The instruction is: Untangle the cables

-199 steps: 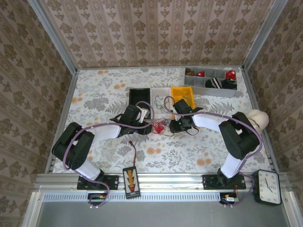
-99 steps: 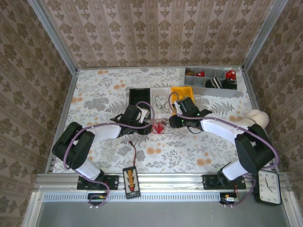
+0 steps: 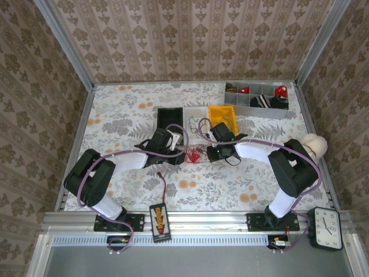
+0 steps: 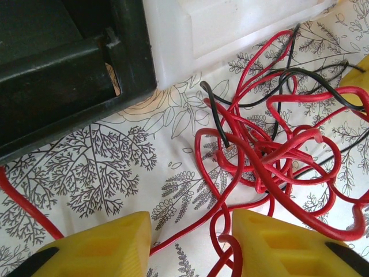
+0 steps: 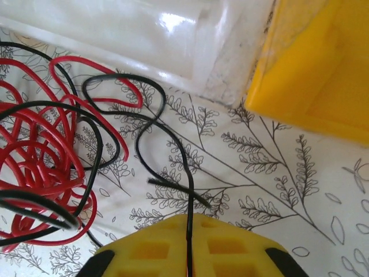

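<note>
Just off clear bin (image 3: 194, 112), near side, on floral counter (image 3: 242, 184): cables (image 3: 196, 153), red + blk, in one loose tangle. Mostly red loops, w/ a few blk strands through and around them.

At tangle's left, by clear bin's near-left corner: left claw (image 4: 190, 226). Released, yellow fingers (image 4: 98, 248) apart and low over counter. Red strands running thru the gap betw. them, none visibly pinched.

At tangle's right, by clear bin's near-right corner: right claw (image 5: 189, 224). Clenched, pads pressed together on one blk strand of the cables. From the seam, strand curving in an S back toward the red heap. Short blk end lying on counter just ahead of pads.

Against clear bin's left side: blk bin (image 3: 170, 117). On clear bin's right side, next to it: yellow bin (image 3: 222, 111). Inside clear bin: thin blk loops (image 3: 199, 124), too small to tell more. Further right and back from clear bin: grey divided tray (image 3: 258, 111) w/ red + dark items. Well to near side of clear bin, at counter's edge rail: orange-blk device (image 3: 159, 218). Far off to near-right of clear bin, past counter corner: clock (image 3: 327, 228).
</note>
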Controlling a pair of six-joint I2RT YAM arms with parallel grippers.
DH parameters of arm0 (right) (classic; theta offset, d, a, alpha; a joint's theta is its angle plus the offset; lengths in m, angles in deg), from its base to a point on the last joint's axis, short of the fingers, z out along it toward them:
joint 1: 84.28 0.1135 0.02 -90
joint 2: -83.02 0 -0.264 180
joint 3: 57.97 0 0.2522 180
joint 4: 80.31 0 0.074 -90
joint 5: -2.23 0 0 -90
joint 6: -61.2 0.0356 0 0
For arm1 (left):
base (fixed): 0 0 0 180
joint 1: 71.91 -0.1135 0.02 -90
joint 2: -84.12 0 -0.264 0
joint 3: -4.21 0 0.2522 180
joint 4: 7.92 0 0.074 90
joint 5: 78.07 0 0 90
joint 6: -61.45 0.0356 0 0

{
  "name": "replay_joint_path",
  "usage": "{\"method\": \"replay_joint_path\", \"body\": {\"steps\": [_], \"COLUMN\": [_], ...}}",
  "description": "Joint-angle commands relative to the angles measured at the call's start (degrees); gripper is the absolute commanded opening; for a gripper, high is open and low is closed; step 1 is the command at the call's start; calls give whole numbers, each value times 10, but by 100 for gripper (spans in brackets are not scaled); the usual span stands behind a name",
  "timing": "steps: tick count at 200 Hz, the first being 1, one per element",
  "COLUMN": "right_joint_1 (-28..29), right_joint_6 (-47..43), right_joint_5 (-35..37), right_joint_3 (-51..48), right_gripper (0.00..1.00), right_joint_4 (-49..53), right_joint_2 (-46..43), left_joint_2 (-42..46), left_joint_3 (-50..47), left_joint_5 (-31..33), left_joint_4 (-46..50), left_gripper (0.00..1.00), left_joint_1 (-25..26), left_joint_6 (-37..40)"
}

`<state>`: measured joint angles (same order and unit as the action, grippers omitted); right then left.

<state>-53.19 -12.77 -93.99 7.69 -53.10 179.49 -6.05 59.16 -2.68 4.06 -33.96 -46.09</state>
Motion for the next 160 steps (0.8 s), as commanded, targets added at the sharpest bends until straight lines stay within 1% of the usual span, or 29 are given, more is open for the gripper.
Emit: {"method": "replay_joint_path", "body": {"steps": [1,15,25,59,91,108,160], "right_joint_1": [3,2,2,0,-20,-38,-107], "right_joint_6": [3,11,15,23,-1,-20,-44], "right_joint_5": [56,108,141,243,312,334,316], "right_joint_3": [-6,-24,-36,-60,-31,1,92], "right_gripper": [3,1,0,0,0,0,0], "right_joint_4": [2,9,14,20,29,29,8], "right_joint_2": [-44,-86,-124,-265,-343,-368,-407], "left_joint_2": [-4,-5,-6,-14,-21,-24,-26], "left_joint_3": [15,14,15,18,16,13,3], "left_joint_5": [5,8,10,11,12,13,19], "left_joint_4": [15,16,18,22,22,19,18], "left_gripper": [29,17,13,7,4,4,3], "left_joint_1": [3,2,2,1,0,1,0], "left_joint_6": [9,11,13,19,16,15,12]}}
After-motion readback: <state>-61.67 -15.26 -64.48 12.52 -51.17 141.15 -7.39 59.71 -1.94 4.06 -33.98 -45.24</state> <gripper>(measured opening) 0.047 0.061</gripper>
